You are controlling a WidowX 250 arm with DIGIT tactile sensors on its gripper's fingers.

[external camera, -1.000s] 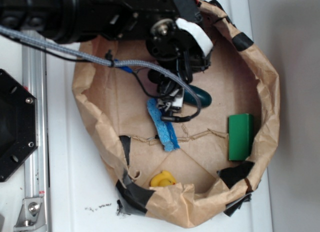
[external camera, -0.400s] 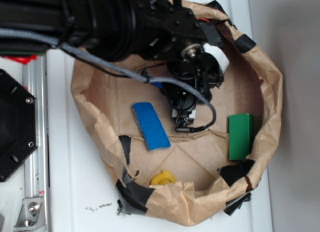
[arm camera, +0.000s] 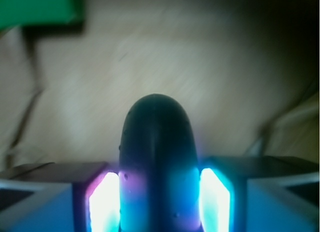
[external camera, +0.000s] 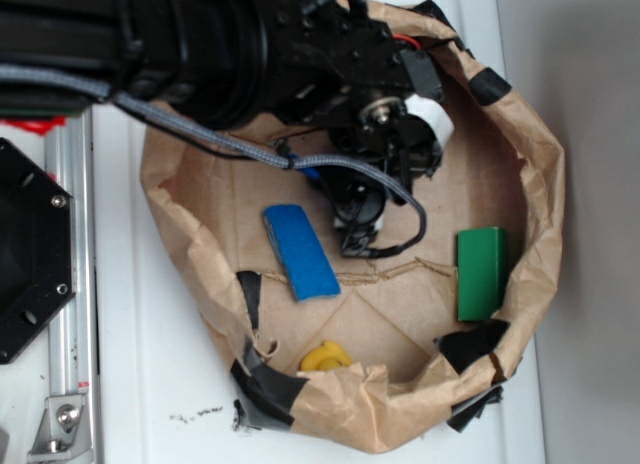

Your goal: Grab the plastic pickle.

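Likely light, hollow, rigid plastic pickle [arm camera: 157, 157]: no squash expected under the pads. Glossy, smooth skin, so probably slippery; rounded cross-section means it could squirt forward or back out of a flat-pad pinch if clamped off-centre. Best hold judged to be across the mid-body, pads square to the long axis, not near the tapered ends. No fragility concern.

Current grip, wrist view: gripper [arm camera: 159, 192] closed on the pickle, one glowing pad [arm camera: 104, 202] on the left flank, the other on the right flank, both touching with no visible gap. Rounded end sticking out ahead of the fingertips, long axis pointing away from the camera. How much body sits behind the pads: cannot tell, cut off at the frame edge.

Looks: dark green, near black in this light, smooth domed end, a few tiny specks on the skin, pink and cyan sheen picked up from the pads.

Location: between the fingers, above the brown paper floor of the paper-lined basket [external camera: 535, 199], roughly mid-basket. Hidden under the arm in the exterior view. Touching the floor or lifted: cannot tell, background blurred.

Nearby, all apart from the gripper: blue sponge [external camera: 300, 251], green block [external camera: 480, 274], yellow toy [external camera: 325, 358] at the near wall.
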